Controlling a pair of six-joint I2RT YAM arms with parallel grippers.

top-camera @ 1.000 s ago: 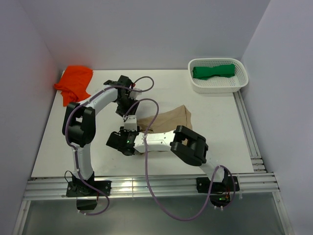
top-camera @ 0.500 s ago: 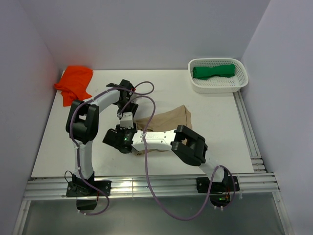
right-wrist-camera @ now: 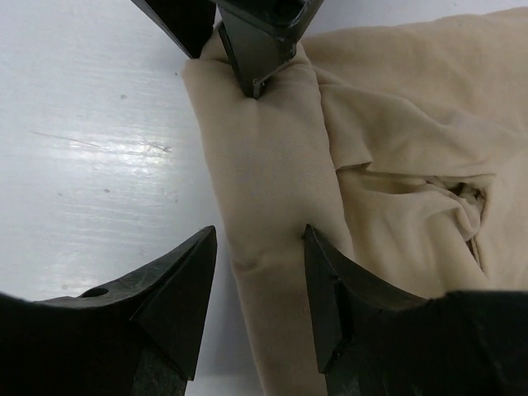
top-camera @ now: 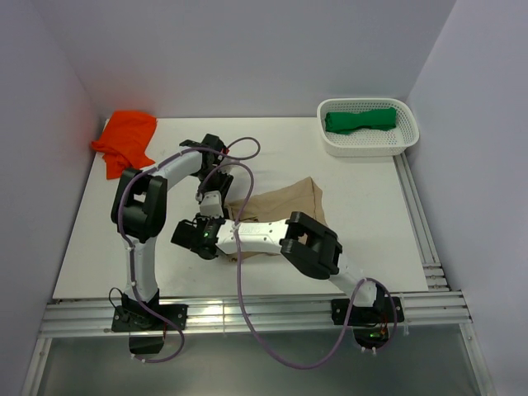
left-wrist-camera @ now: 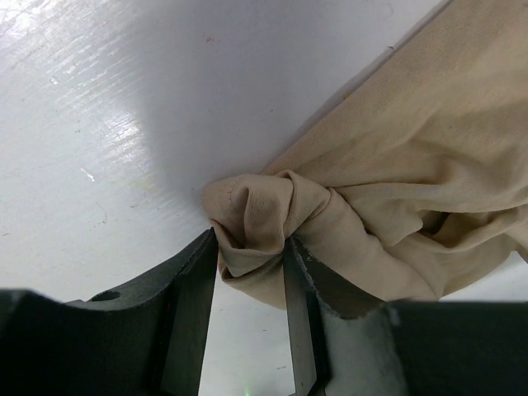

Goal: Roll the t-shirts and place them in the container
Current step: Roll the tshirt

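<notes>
Top external view: over the last second both end effectors shifted only slightly. Both now meet at the left end of the tan t-shirt (top-camera: 285, 200), mid-worktop.

Wrist views: left clamped narrow on a bunched cloth end; right half open around the rolled fold.

Judgement: roll begun, mostly unrolled.

Orange t-shirt (top-camera: 125, 140) at far left corner. Green t-shirt (top-camera: 359, 120) in basket (top-camera: 330, 147) at far right corner.
</notes>
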